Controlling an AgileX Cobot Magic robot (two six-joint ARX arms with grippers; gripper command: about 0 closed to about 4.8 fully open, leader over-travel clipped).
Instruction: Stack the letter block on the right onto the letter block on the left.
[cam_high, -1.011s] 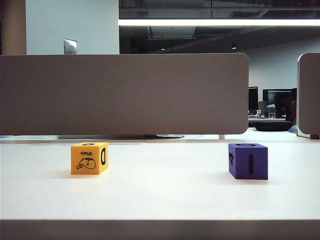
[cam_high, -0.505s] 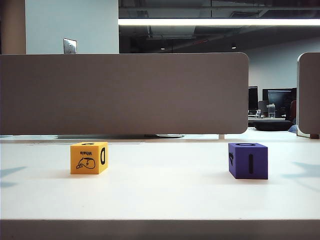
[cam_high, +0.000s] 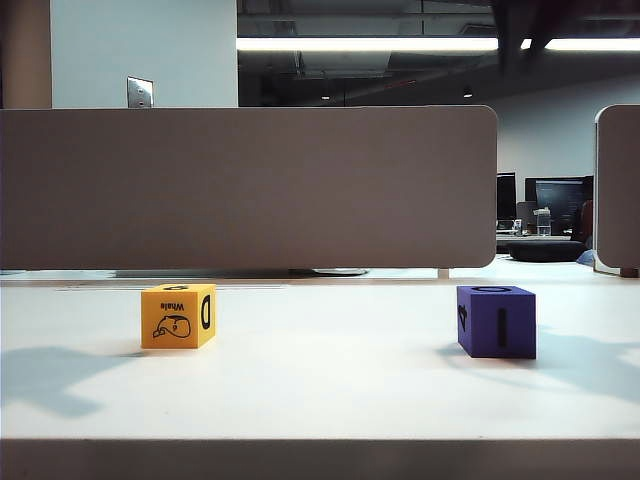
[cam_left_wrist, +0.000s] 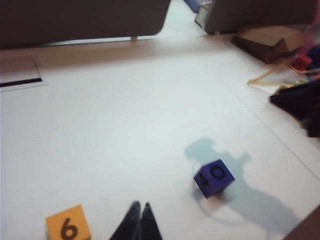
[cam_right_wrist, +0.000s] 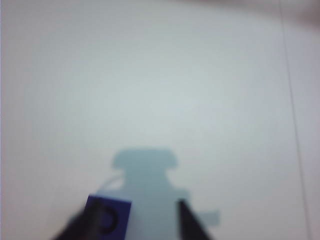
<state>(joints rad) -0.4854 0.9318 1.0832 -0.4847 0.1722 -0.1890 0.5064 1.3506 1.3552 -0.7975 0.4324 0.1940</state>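
- In the exterior view, over the last second, grey shadows had spread onto the counter (cam_high: 320, 395): a broad one at the lower left beside the yellow block (cam_high: 178, 316), and another at the right edge behind the purple block (cam_high: 496, 321). A second earlier the counter carried no such shadows, and half a second earlier only faint ones.
- Neither block had moved. The yellow one sat left of centre on the counter, the purple one right of centre, well apart, both flat on the surface.
- No arm body showed clearly in the exterior view; only a dark shape at the upper right of the frame.
- The right hand (cam_right_wrist: 135, 220) appeared in its wrist view at the lower edge, its two dark fingers parted. One finger lay across the purple block (cam_right_wrist: 109, 217) in the blurred picture, so contact could not be judged; nothing was gripped.
- The left hand (cam_left_wrist: 140, 222) showed at the lower edge of its wrist view with its fingertips pressed together, closed on nothing, above bare counter between the yellow block (cam_left_wrist: 68, 225) and the purple block (cam_left_wrist: 214, 176).
- Judged from this, both arms had swung in over the counter, and the right hand was opening for the pickup. The stacking itself had not begun.
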